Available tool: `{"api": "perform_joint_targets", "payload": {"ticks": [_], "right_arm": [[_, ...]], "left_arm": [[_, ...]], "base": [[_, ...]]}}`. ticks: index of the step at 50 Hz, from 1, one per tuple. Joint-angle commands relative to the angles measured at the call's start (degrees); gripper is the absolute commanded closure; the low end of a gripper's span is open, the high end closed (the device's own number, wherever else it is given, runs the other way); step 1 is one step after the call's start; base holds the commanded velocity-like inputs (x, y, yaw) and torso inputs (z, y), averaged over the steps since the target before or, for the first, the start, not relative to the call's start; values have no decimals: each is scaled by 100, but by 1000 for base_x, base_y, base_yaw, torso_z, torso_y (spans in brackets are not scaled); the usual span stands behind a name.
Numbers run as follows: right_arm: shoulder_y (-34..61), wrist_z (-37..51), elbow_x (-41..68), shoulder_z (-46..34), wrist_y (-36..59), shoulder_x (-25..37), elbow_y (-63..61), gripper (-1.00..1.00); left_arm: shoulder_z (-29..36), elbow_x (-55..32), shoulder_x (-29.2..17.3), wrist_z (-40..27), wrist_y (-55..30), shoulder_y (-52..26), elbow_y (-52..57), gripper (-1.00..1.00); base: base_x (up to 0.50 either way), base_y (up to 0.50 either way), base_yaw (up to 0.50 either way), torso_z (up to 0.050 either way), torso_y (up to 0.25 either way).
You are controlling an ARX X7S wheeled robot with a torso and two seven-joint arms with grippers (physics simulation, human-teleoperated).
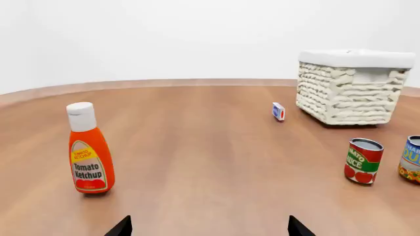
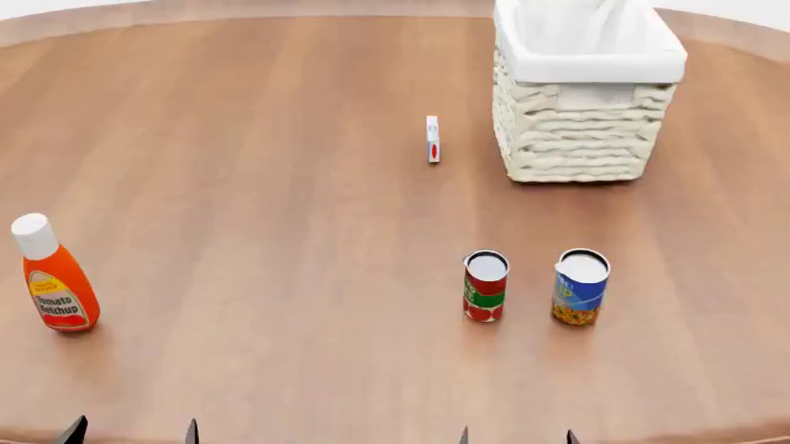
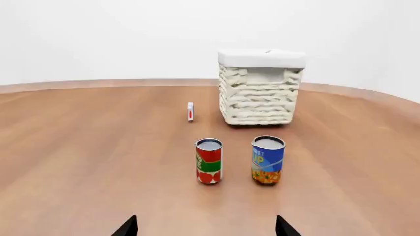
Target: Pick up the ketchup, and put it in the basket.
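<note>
A round wooden table (image 2: 272,185) fills the head view. At the far left, a little below the middle of the frame, the ketchup (image 2: 55,277) stands upright, an orange-red bottle with a white cap and a yellow-white label, alone and well apart from everything else. In the upper right sits the basket (image 2: 580,129), cream wicker with a white cloth liner folded over its rim. Just left of the basket, a small white box (image 2: 432,139) with red and blue marks stands on edge. Lower, right of centre, two cans stand side by side without touching: a red-and-green can (image 2: 486,287) and, to its right, a blue-and-yellow can (image 2: 580,287).

Along the bottom edge, only dark fingertips show. The left gripper (image 2: 129,432) sits at the lower left, nearest the ketchup, its tips spread wide with nothing between them. The right gripper (image 2: 516,437) sits at the lower centre-right, below the cans, also spread wide and holding nothing.
</note>
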Motion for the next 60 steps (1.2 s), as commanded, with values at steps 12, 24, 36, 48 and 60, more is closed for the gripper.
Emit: {"api": "perform_joint_targets", "payload": {"ticks": [12,24,36,48,60], "right_arm": [[-62,463,76,-352,73,279,-122,-100],[-638,814,-144,-379,557,505,-1661,-100],[-628,825,-116,-443,1617,650,-3636,-100],[-464,874,-55,-498,2523,744,-5029,-100],[-379,971,-43,-574,2720,874,-5357,-100]], "left_arm": [[381,-152,-283,-334,-173,85,210,-100],[555,-256,-479,-393,-474,408,1383,-100],[604,-271,-717,-506,-1201,591,3267,-100],[387,-409,-906,-661,-1851,539,4523,-100],[249,-552,-968,-736,-1667,636,4725,-100]], "base": [[0,0,0,0,0],[0,0,0,0,0],[0,0,0,0,0],[0,0,0,0,0],[0,0,0,0,0]]}}
